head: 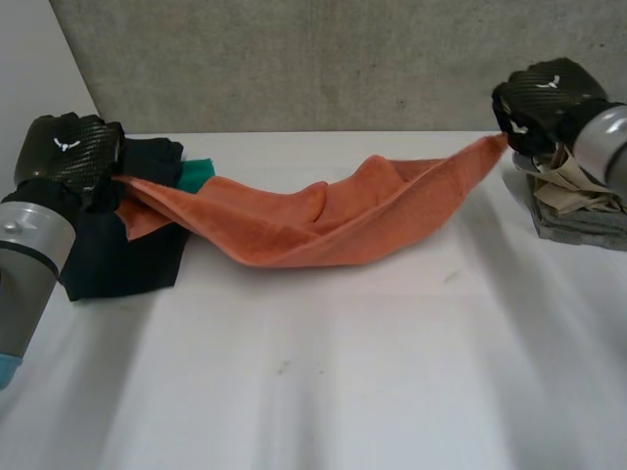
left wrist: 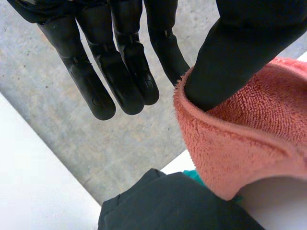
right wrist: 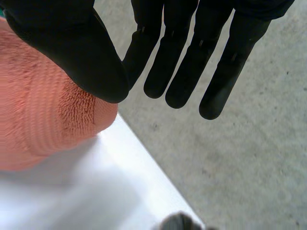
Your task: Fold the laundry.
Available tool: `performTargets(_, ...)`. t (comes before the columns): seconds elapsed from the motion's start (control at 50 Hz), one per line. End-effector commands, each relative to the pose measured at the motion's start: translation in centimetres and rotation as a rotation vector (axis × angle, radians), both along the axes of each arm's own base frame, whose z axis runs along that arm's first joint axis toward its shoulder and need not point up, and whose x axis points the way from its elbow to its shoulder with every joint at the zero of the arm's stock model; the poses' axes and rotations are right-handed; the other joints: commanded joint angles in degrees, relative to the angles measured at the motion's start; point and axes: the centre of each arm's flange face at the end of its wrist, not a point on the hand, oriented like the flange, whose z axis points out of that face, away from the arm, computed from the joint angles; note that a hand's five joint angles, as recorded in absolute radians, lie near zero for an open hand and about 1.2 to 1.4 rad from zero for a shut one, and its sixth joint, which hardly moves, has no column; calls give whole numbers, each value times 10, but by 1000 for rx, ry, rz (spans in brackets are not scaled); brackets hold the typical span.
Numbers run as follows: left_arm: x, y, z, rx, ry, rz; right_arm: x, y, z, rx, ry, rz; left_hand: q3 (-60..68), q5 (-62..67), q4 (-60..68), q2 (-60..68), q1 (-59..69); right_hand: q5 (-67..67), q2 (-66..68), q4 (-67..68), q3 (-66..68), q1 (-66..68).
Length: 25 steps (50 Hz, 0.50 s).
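two hands hold one orange towel (head: 323, 225) by its opposite ends. left hand (head: 69, 147) is at the towel's left end, its thumb pressing the corner against the nearest finger, the other fingers (left wrist: 129, 72) straight and clear of the cloth. right hand (head: 544, 98) is at the towel's right end in a like pinch, thumb over the corner, the other fingers straight. both ends are raised, and the towel's middle sags and rests bunched on the table (head: 343, 392). judgement: the ends are held high and apart to draw the cloth out flat for a first fold; it is not yet flat, with deep creases along its middle. a dark garment (head: 127, 259) and a teal cloth (head: 196, 174) lie under the towel's left end. a folded stack (head: 578, 215) lies just below its right end. risk: so small a pinch on thick terry may slip if the towel is pulled tighter.
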Motion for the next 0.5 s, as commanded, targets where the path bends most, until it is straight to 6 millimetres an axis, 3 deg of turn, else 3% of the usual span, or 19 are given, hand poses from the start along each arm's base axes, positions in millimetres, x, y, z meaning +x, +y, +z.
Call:
performTargets(0.02, -7, 10, -15, 48, -10, -78, -7, 13, -41, 165, 107, 8, 116, 138, 112, 114, 131, 128, 122, 113, 119, 150)
performTargets(0.14, -13, 10, -39, 117, -22, -98, -4, 18, -91, 312, 144, 31, 116, 138, 112, 114, 131, 128, 122, 113, 119, 150)
performTargets(0.18, -21, 10, -50, 149, -31, -117, -4, 15, -97, 321, 139, 25, 116, 138, 112, 114, 131, 128, 122, 113, 119, 150)
performTargets(0.26, -22, 4, -57, 166, -35, -115, -3, 7, -138, 385, 160, -3, 116, 138, 112, 114, 131, 128, 122, 113, 119, 150)
performTargets(0.38, -22, -3, -55, 157, -32, -108, 1, 8, -142, 384, 182, -12, 116, 138, 112, 114, 131, -96, -102, -111, -106, -74)
performTargets(0.4, -22, -4, -55, 157, -31, -107, 1, 7, -138, 373, 185, -18, 116, 138, 112, 114, 131, -257, -263, -271, -266, -235)
performTargets(0.42, -20, -5, -55, 157, -31, -101, 1, 7, -138, 371, 185, -21, 116, 138, 112, 114, 131, -295, -301, -310, -304, -273)
performTargets(0.5, -18, -5, -56, 164, -31, -95, 0, 7, -137, 371, 189, -32, 116, 138, 112, 114, 131, -320, -326, -335, -330, -298)
